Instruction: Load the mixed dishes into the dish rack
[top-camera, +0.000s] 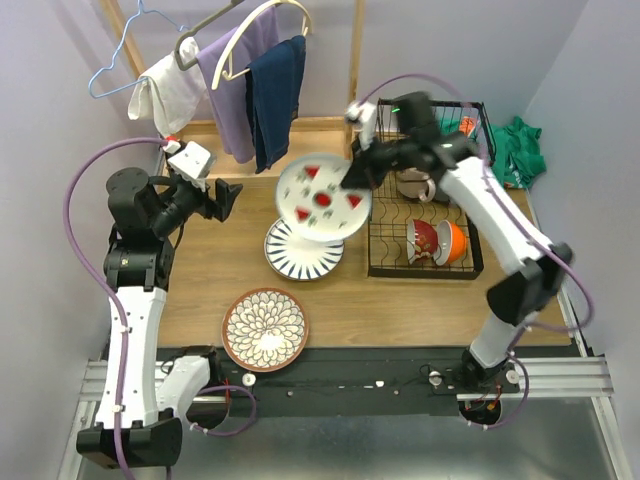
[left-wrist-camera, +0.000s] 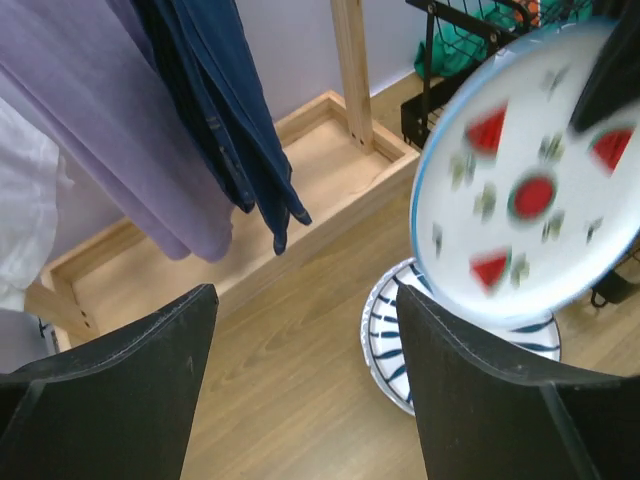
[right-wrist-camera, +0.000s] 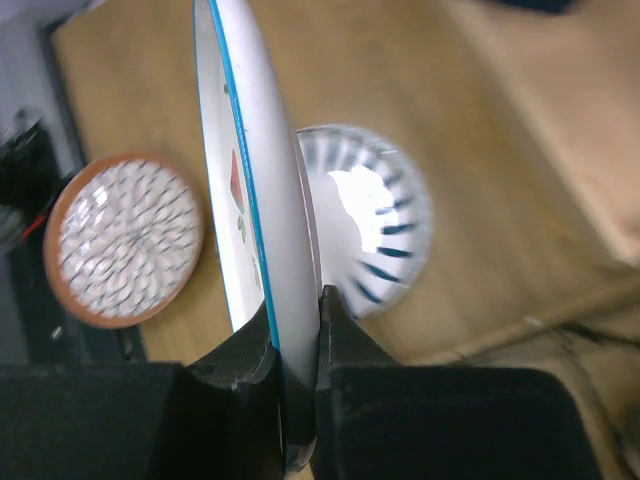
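Fruit plate (right-wrist-camera: 275, 230) edge-on at wrist, right end effector (right-wrist-camera: 295, 305) grasping it, left one (left-wrist-camera: 305, 330) released

The tabletop (top-camera: 400, 310) was pale wood with a fine grain and a dull, matt finish, much like the bare timber of the clothes stand (top-camera: 355, 60). The fruit plate (top-camera: 322, 200) looked like glazed ceramic, white and glossy, and the striped plate (top-camera: 300, 255) shone the same way. The brown-rimmed plate (top-camera: 265, 328) seemed duller at its edge. The dish rack (top-camera: 372, 240) was thin black wire with a smooth coating. The red bowl (top-camera: 424, 238) and orange bowl (top-camera: 453, 240) were shiny. The fingers (left-wrist-camera: 130, 390) of the left gripper (left-wrist-camera: 303, 300) were matt black plastic, faintly scuffed along the edges. The purple garment (top-camera: 235, 80), navy garment (top-camera: 275, 95) and white garment (top-camera: 170, 90) were soft cloth. The rail (top-camera: 560, 375) was pale, dull metal.
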